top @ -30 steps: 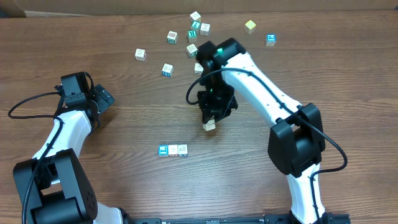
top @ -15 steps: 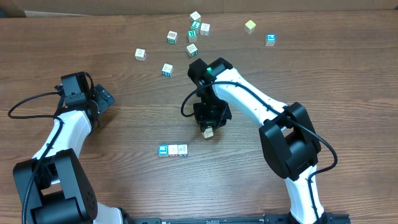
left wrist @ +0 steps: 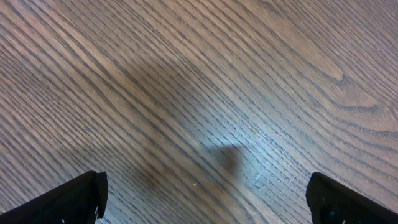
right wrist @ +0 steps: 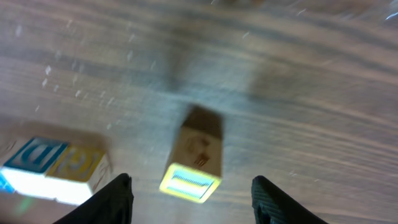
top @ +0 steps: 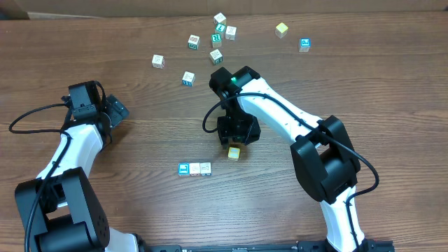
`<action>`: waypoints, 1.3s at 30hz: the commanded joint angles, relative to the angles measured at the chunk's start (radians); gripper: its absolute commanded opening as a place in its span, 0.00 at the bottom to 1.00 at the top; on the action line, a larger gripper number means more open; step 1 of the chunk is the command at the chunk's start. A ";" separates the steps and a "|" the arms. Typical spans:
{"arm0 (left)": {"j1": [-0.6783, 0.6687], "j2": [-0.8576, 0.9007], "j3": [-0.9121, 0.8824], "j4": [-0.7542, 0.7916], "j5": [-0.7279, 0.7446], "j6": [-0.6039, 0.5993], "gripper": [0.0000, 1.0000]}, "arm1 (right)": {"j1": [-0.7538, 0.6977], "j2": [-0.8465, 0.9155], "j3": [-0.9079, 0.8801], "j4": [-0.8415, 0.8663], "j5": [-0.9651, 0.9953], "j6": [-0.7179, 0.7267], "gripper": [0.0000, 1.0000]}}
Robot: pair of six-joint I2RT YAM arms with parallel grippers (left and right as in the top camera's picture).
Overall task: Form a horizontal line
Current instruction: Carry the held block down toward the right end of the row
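A row of three touching cubes (top: 194, 169), blue-faced at its left end, lies on the wooden table; the right wrist view shows the row (right wrist: 50, 168) at lower left. A pale yellow cube (top: 234, 153) sits apart, up and to the right of the row's right end. My right gripper (top: 234, 145) hovers just over it, open. In the right wrist view the yellow cube (right wrist: 193, 163) is between the spread fingers (right wrist: 118, 200) and touches neither. My left gripper (top: 116, 109) is at the far left, open and empty, with only bare wood under it (left wrist: 205, 199).
Several loose letter cubes are scattered at the back of the table, among them one (top: 158, 61), one (top: 187, 78), a yellow-green one (top: 281, 29) and a blue one (top: 304, 45). A black cable (top: 28, 119) loops beside the left arm.
My right gripper carried the yellow cube almost straight down, then opened; the cube is now free between its fingers. The left arm has not moved.
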 commanded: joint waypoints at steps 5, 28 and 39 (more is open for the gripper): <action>-0.001 -0.005 0.013 0.000 -0.013 0.003 1.00 | -0.004 -0.012 -0.003 0.051 0.217 0.133 0.75; -0.001 -0.005 0.013 0.000 -0.013 0.003 1.00 | -0.077 -0.012 -0.073 0.091 0.140 0.176 0.06; -0.001 -0.005 0.013 0.000 -0.013 0.003 1.00 | -0.058 -0.012 -0.073 0.076 -0.008 0.165 0.06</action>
